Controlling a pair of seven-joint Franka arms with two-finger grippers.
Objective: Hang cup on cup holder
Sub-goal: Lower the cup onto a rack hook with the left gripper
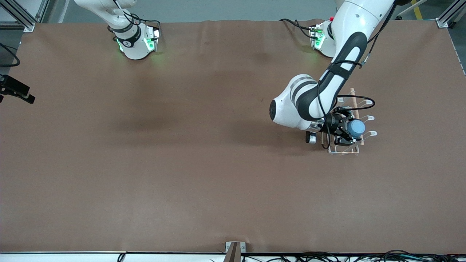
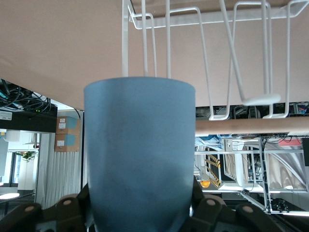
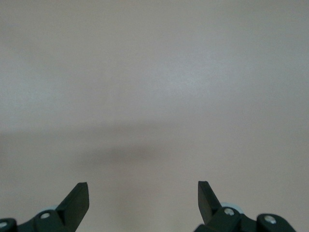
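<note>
The left gripper (image 1: 345, 134) is clamped on the blue cup (image 1: 356, 127), holding it tipped over the white wire rack (image 1: 342, 151), just beside the wooden rod (image 2: 251, 126). It looks carried but not yet hung on a prong (image 1: 370, 134). The wires crowd close around it. The right gripper (image 3: 143, 199) waits spread wide, holding nothing.

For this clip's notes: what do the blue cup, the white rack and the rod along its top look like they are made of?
Cup: probably plastic, with an even light blue, matte surface and no glare or pattern.
Rack: thin bent wire, most likely metal with a smooth white coating; the prongs are rounded loops.
Rod: looks like pale, unpainted wood, tan and dull, though no grain is clear.
</note>
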